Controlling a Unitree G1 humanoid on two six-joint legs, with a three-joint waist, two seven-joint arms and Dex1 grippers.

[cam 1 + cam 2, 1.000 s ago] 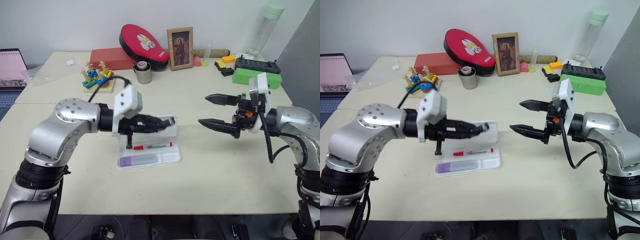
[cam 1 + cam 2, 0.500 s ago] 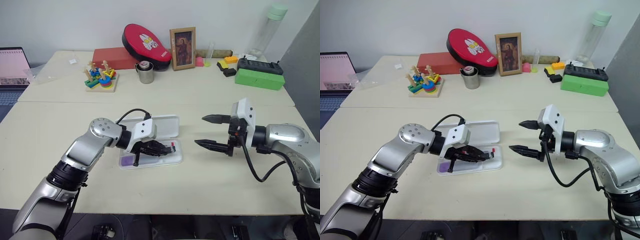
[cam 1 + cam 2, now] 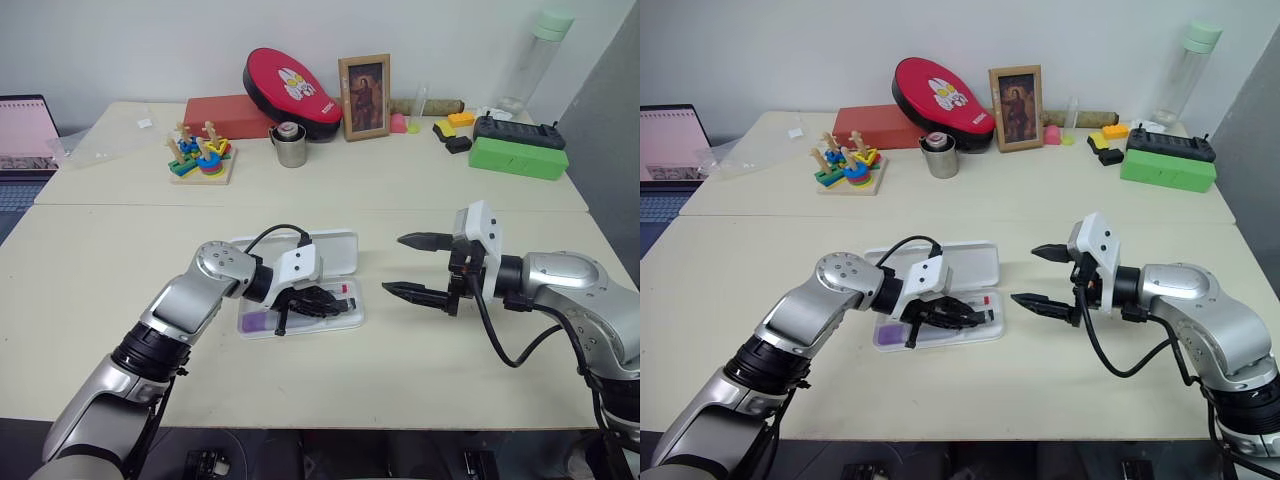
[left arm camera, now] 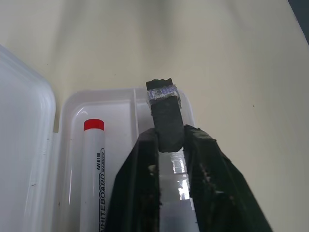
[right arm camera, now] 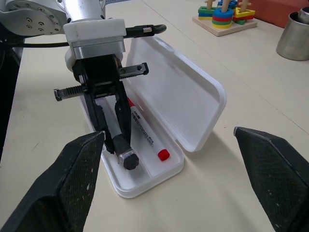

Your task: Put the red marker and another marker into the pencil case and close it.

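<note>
In the open tray of the pencil case (image 3: 345, 262), near the table's (image 3: 420, 380) front edge, the left gripper (image 4: 166, 145) grasps a short black block (image 4: 164, 116) between its fingers, its tip lowered into the compartment nearest the robot. The red marker (image 4: 91, 159) already lies in the adjoining compartment, red cap toward the tray's end wall. A lilac shape shows at the tray's left end (image 3: 252, 322), half hidden by the arm. The lid lies flat behind the tray, hinged open.

Risks, as judged: the held block sits tilted with its tip close to the end wall; let go here, it may wedge against the wall or the divider and keep the lid from seating. A withdrawing finger could also drag the light tray sideways.

Pose: the left forearm reaches in from the left, gripper angled downward along the tray's length. The right gripper (image 3: 420, 268) hovers just beyond the tray's right end, fingers spread wide and empty, pointing at the case.
</note>
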